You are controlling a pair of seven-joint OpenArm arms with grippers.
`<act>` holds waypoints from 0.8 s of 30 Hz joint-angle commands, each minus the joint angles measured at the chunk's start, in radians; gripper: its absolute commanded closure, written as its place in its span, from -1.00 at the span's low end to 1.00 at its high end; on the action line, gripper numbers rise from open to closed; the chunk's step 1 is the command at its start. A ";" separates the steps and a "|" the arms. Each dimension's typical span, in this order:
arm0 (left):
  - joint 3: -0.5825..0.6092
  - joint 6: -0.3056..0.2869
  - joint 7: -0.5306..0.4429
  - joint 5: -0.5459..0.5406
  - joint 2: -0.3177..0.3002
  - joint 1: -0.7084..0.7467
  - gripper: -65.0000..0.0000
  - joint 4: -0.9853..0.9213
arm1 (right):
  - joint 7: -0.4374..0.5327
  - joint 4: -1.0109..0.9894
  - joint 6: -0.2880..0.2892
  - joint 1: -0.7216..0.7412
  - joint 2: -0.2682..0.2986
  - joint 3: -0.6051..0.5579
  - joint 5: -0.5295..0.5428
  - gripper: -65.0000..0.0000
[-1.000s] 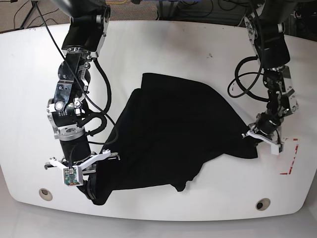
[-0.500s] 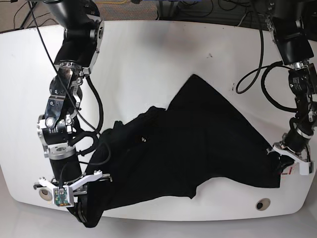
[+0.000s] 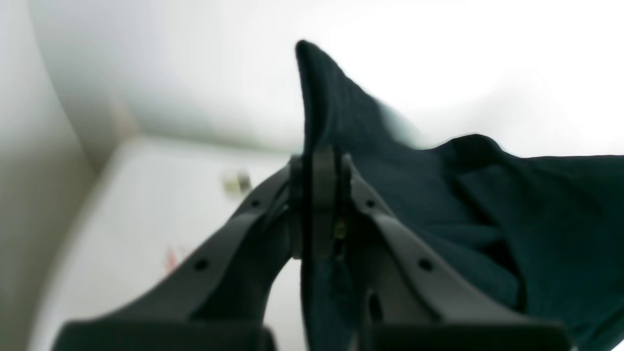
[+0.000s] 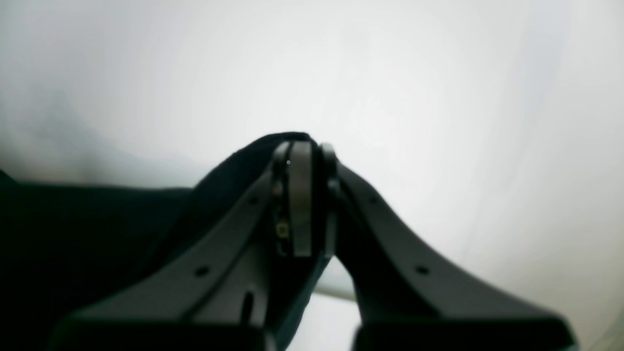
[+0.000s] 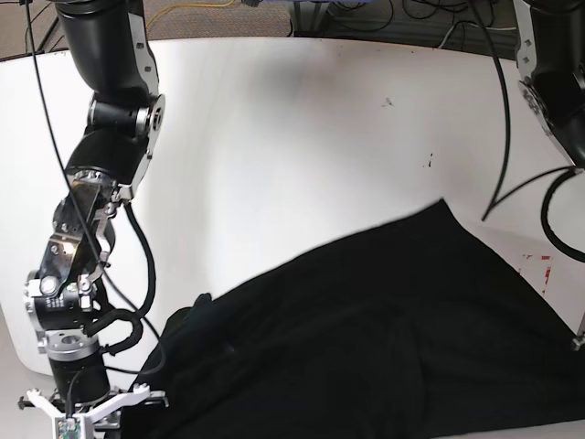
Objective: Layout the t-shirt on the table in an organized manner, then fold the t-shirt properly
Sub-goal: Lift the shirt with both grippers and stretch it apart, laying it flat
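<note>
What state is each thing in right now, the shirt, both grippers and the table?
t-shirt: spread wide, wrinkled, held up at two edges.
left gripper: shut on the t-shirt.
right gripper: shut on the t-shirt.
table: far part bare, near part under cloth.

t-shirt (image 5: 366,329): matt black cloth | table (image 5: 292,137): glossy white, smooth

Beyond the far desk edge, along the top of the base view, a brownish carpeted floor (image 5: 196,11) was visible. Black cables (image 5: 384,16) lay tangled at upper centre. A yellow cable (image 5: 206,7) crossed the carpet.
</note>
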 commanded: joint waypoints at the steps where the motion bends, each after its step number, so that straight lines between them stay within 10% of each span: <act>1: -0.009 0.000 -0.015 -0.010 -0.053 -0.072 1.00 0.015 | 0.027 -0.003 -0.006 0.068 0.032 0.003 0.003 1.00; 13: -0.008 -0.002 0.005 -0.012 -0.090 -0.111 1.00 0.018 | 0.027 -0.003 -0.004 0.041 0.064 0.013 0.003 1.00; 24: -0.124 -0.031 -0.001 -0.012 -0.081 0.179 1.00 0.041 | 0.028 0.010 0.040 -0.253 0.050 0.203 0.101 1.00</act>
